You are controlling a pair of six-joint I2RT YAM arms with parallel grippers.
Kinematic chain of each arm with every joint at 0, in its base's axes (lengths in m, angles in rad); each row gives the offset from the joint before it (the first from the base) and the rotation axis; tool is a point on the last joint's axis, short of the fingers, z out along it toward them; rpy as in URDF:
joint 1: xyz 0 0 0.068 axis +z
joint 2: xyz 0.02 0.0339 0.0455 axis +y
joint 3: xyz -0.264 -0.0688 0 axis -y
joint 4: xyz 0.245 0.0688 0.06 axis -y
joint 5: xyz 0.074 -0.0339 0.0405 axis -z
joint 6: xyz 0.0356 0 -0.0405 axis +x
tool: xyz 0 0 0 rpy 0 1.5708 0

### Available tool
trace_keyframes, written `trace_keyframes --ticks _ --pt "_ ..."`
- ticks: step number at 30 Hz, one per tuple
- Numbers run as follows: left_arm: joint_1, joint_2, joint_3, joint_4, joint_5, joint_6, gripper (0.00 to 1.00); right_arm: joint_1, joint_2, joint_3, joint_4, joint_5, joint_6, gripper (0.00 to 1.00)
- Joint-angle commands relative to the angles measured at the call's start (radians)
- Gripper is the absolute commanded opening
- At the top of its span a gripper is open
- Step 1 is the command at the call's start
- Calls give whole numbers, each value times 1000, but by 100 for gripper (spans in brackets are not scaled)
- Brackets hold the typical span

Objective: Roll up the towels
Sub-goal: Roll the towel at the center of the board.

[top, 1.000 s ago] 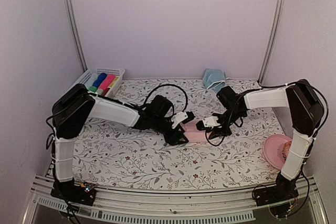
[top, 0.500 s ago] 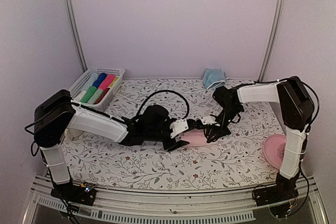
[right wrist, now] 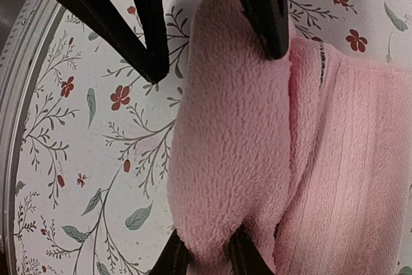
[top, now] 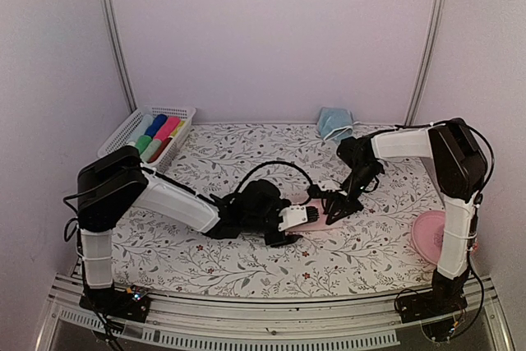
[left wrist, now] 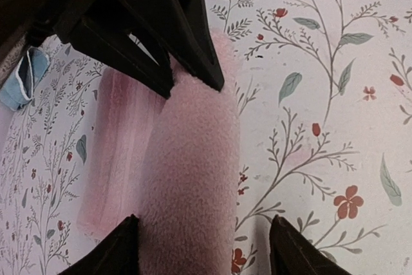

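- Near the middle of the flower-printed table cover (top: 205, 252), the pale pink fleece towel (left wrist: 193, 178) is lying between the two grippers, and it is only partly rolled.
- One side of this towel is already forming a thick, soft roll. The rest is lying flat beside the roll, touching it, and is waiting to be wound in.
- The left gripper (left wrist: 203, 230) is standing over one end of the roll with its jaws spread wide, one finger at each side, and it is not squeezing anything.
- The right gripper (right wrist: 206, 252) is pinching the opposite end of the roll between fingers that are pressed nearly together.
- At the far edge of the table, the light blue cloth towel (top: 334, 123) is lying crumpled, well apart from both grippers, and nothing is touching it.
- The white wire basket (top: 131, 125) with coloured cloth tubes at the far left and the round pink plate (top: 431, 236) at the right edge are taking no part.
- In my judgement, less than half of the task is done: the pink roll is needing some more turns, and the blue towel is needing the whole work.
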Motion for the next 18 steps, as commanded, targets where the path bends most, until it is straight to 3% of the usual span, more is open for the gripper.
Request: trace_keyframes --ticks 1,18 --pt "-14 37 44 12 -18 25 67 -8 51 -5 -70 49 22 17" --pt "-31 -42 -96 192 5 74 66 -11 90 2 -51 96 71 18"
